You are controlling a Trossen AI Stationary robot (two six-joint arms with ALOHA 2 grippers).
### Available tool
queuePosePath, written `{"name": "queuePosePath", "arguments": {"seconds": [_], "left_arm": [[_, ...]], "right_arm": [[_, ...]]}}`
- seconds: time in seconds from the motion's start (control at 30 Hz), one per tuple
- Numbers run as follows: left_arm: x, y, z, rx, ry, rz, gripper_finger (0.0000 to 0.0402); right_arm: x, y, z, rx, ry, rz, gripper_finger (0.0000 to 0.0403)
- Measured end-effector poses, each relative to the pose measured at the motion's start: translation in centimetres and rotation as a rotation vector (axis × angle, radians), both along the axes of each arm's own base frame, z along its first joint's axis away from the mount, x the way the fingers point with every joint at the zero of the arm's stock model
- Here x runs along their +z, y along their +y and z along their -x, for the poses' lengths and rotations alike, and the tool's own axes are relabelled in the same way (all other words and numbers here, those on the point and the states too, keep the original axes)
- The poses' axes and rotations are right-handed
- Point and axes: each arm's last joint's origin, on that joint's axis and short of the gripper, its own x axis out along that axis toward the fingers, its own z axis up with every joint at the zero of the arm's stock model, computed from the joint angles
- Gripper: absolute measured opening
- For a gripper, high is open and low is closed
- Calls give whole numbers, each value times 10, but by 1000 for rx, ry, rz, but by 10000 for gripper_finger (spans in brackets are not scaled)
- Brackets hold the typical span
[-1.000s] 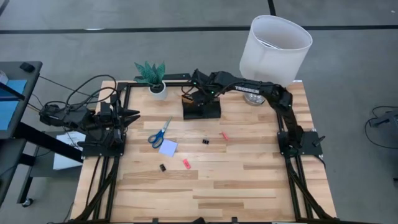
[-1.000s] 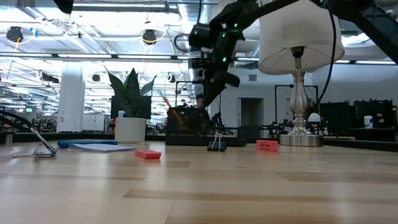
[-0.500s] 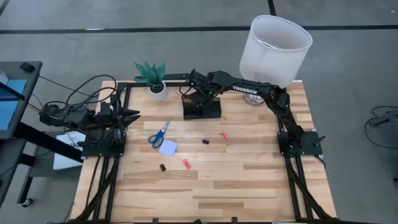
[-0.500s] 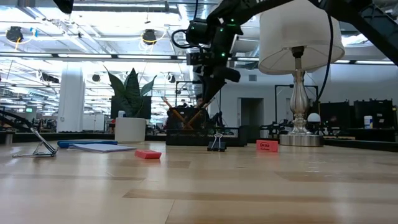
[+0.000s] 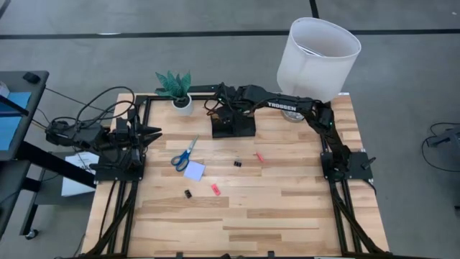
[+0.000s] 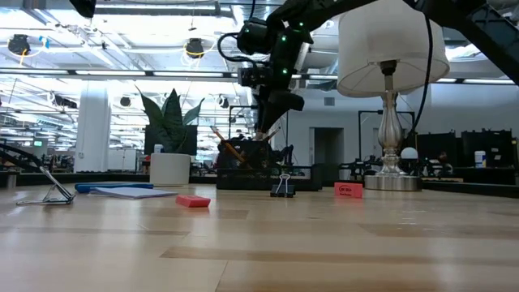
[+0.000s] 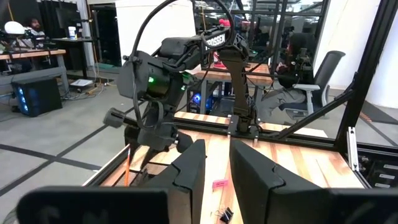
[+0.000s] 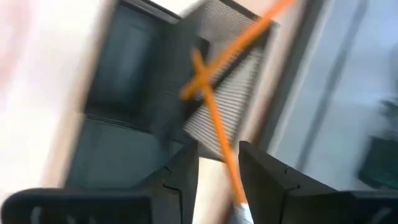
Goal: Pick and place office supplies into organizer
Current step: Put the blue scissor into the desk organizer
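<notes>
Above organizer (image 5: 232,126), right pincer (image 5: 221,101) downturned

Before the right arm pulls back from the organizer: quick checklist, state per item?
1. right gripper open around the orange pen: ok, fingers apart, pen between them.
2. Pen in the organizer cup: cannot tell how deep it sits; two orange pens cross over the mesh.
3. Organizer upright: ok.
4. Remaining items on table: not ok, scissors, note pad, clips and pink pieces still out.
5. left gripper parked at the left edge: ok.
</notes>
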Motion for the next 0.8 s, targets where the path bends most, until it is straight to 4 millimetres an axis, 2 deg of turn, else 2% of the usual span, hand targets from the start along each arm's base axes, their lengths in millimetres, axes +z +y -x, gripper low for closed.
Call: {"name": "queuePosePath", "arguments": {"seconds": [0.23,0.4,0.5,0.7,0.8], "left_arm": [[0,0,0,0,0,-1,66],[-1,0,0,0,18,-51,66],[-1,0,0,0,25,-86,66],[-5,-1,0,-40,76,-132,66],[-12,-3,-4,-68,174,-132,66]], "right_arm": [[7,4,-4,-85,-12,174,121],[22,12,-5,-254,-111,121,122],[24,19,-4,-353,-139,77,122],[18,51,3,-462,-43,12,123],[16,72,9,-479,33,1,123]]}}
